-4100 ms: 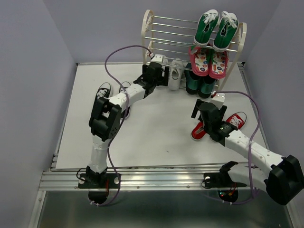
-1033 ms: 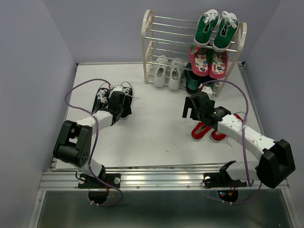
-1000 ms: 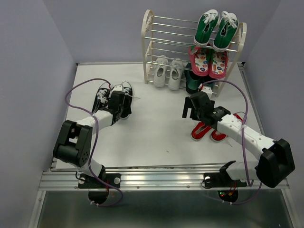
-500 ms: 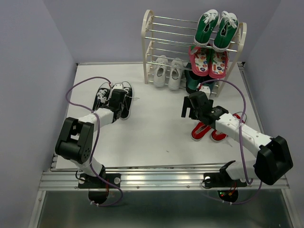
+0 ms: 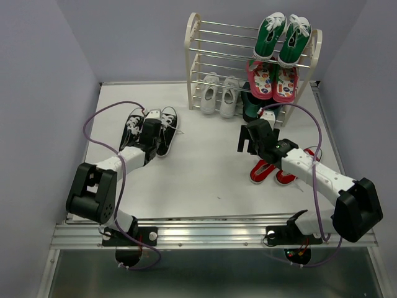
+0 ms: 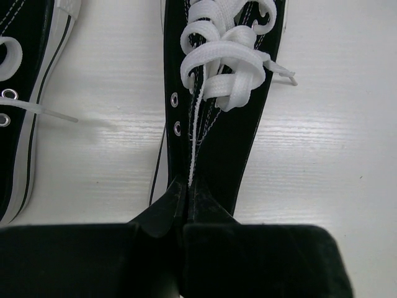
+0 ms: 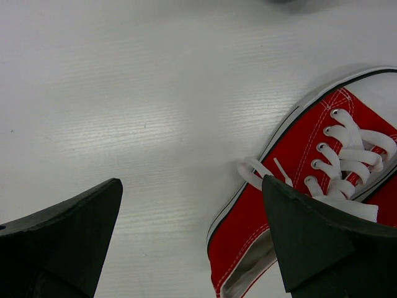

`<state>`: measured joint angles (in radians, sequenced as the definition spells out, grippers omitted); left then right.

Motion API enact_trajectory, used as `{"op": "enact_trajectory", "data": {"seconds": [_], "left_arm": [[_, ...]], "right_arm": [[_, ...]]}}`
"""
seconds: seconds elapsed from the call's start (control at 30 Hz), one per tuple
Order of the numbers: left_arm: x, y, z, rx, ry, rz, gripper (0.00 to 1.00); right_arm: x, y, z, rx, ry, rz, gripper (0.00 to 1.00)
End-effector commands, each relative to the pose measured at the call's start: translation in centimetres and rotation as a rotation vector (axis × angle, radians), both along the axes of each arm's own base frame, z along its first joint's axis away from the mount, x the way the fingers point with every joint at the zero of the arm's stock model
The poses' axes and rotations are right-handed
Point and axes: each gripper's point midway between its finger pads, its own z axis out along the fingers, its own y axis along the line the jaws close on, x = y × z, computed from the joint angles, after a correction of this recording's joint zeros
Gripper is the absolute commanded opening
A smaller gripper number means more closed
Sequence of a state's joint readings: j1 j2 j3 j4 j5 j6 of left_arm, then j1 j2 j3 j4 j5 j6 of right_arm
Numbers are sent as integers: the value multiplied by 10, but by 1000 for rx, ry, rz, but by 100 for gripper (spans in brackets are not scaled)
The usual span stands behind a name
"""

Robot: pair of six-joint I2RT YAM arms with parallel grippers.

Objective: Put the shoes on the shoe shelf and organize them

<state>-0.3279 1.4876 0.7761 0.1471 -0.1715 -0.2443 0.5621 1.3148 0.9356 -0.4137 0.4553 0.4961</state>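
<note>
— What runs out of frame at the left wrist?
— The second black shoe (image 6: 18, 112), cut at 9 o'clock. The black shoe (image 6: 217, 124) loses its toe at 12 and its rear under the left gripper (image 6: 186, 195).
— And the red shoe (image 7: 298, 186)?
— Cut at 3 and 6 o'clock, partly behind a finger (image 7: 310, 242) of the right gripper (image 7: 191, 181).

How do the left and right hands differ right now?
The left hand is pinched shut on the black lace-up canvas sneaker; the right hand is open, holding nothing. The left sits over its shoe; the right hangs beside the red canvas sneaker. Both are low over the white table.
</note>
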Motion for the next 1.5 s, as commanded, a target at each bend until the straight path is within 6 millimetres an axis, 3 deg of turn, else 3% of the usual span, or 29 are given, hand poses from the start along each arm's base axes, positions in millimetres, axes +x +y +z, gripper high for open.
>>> {"op": "enact_trajectory", "data": {"seconds": [0.0,0.33,0.47,0.63,0.73,0.9,1.1,1.2,1.23,1.27,1.33,1.47], "left_arm": [[22,-11,61,-45,-236,-21,0],[0,-27,99,-142,-337,-17,0],[-6,-35,102,-152,-297,0,0],[-20,-70,121,-159,-300,-61,0],[-23,-87,150,-178,-338,-80,0],[-26,-107,178,-220,-369,-111,0],[-11,-127,208,-233,-406,-109,0],[2,-140,222,-242,-427,-128,0],[8,-146,218,-224,-420,-138,0],[12,-150,229,-232,-438,-141,0],[20,-159,229,-224,-438,-157,0],[39,-175,251,-233,-480,-167,0]], "right_arm": [[12,-2,20,8,-99,-7,100],[11,-7,24,-10,-123,-8,100],[8,-11,27,-4,-136,-26,100],[3,-20,29,-13,-152,-55,100],[-1,-26,33,-11,-170,-78,100],[-6,-37,38,-28,-195,-109,100],[-7,-51,44,-44,-231,-191,100],[-8,-55,46,-56,-242,-201,100],[-8,-56,47,-59,-246,-206,100],[-9,-57,48,-58,-249,-209,100],[-10,-59,49,-57,-255,-215,100],[-13,-63,51,-60,-266,-226,100]]}}
